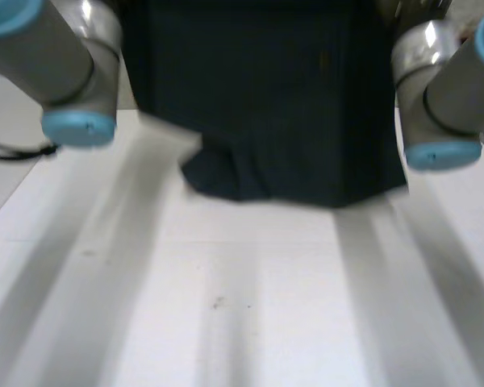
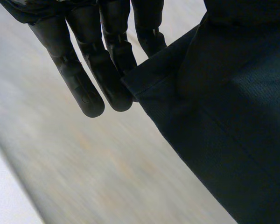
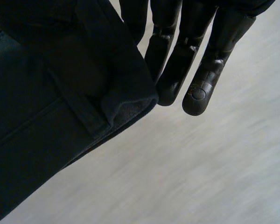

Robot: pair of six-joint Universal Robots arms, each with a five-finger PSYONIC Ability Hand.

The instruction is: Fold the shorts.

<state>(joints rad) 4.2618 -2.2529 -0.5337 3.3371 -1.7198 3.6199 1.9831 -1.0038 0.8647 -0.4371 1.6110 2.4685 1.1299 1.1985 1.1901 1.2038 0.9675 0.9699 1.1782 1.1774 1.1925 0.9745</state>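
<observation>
Soft, even light keeps the table point(image 1: 250, 322) pale beyond the left hand point(image 2: 95, 60) and right hand point(image 3: 182, 60), glints on the right arm's joint point(image 1: 426, 39), and barely lifts the dark shorts point(image 1: 290, 105) beside them.

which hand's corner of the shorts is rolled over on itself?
The one at the right hand: beside its fingers the shorts curl back into a thick fold at the hem. At the left hand the hem corner lies flat.

This looks like a robotics lab: a plain white bench point(image 1: 250, 322), my grey left arm point(image 1: 56, 56) and right arm point(image 1: 452, 89) with light-blue caps over it, black mechanical fingers point(image 2: 79, 79) on my left hand point(image 2: 112, 42).
</observation>
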